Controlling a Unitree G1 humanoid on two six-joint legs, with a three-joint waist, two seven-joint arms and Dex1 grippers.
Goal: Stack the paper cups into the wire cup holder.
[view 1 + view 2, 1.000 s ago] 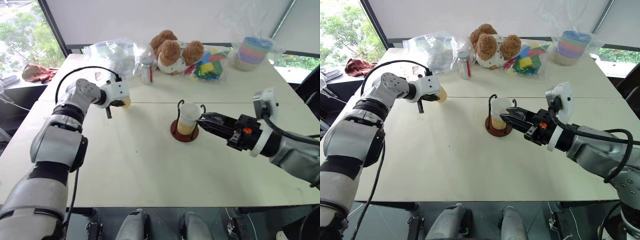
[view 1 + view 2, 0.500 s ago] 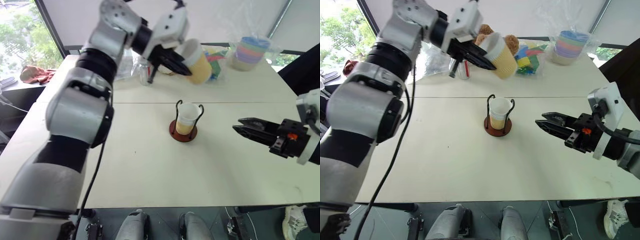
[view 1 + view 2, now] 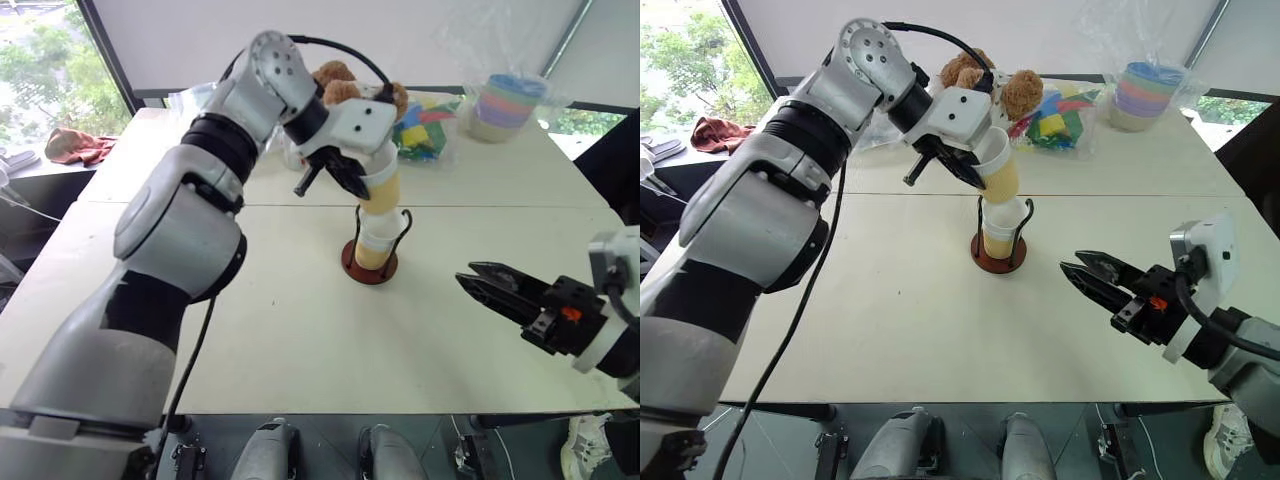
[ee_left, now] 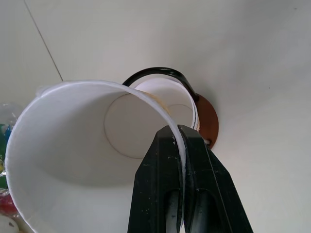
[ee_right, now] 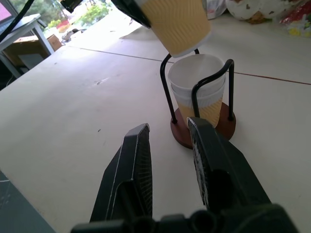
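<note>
The left pincer [image 3: 958, 168] was closed on the rim of a paper cup [image 3: 997, 170], one finger inside and one outside, as the left wrist view showed. The cup hung tilted, its bottom just above the cups [image 3: 375, 240] already sitting in the wire holder [image 3: 369, 262]. From the right wrist view these seemed to be two cups nested together, but I could not be fully sure. The holder stood near the middle of the bench [image 3: 280, 330], well apart from every edge.

The right pincer [image 3: 492, 287] was empty and partly open, hovering near the right edge of the bench and pointing toward the holder.

To do this step well, in my judgement, the held cup should first be turned upright and centred over the mouth of the top cup, between the two wire loops. Then it should go straight down before the fingers let go. A tilted descent could catch on a loop or tip the light holder.

No brand, label or writing could be read on the cups or the holder.
</note>
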